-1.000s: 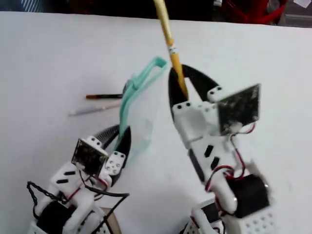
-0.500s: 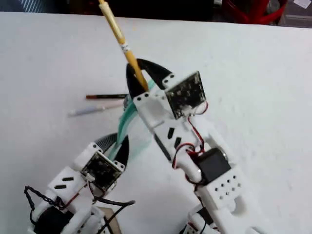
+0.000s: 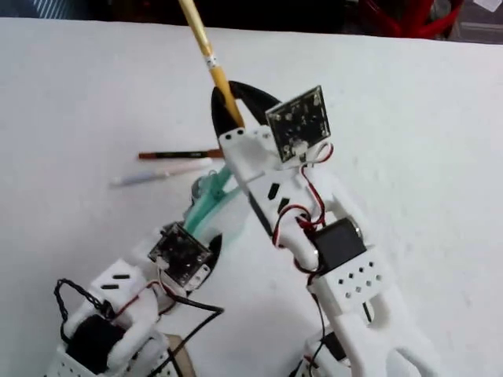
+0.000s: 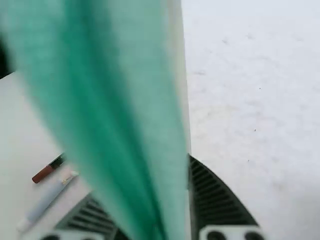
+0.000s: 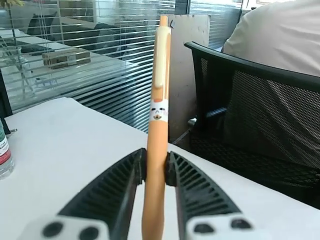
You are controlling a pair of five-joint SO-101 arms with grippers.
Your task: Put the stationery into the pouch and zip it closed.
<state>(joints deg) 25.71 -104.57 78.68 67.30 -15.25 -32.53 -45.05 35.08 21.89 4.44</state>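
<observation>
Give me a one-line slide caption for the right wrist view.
Right gripper clamps an orange pen between its black fingers, over the white table.

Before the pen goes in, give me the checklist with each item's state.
1. Right claw shut on the orange pen: ok.
2. Left claw gripping the teal pouch: ok.
3. Pouch mouth open wide enough: cannot tell.
4. Pen's lower end lined up with the mouth: cannot tell.
5. Dark pen and pale pen packed: not ok, both lie on the table beside the pouch.
</observation>
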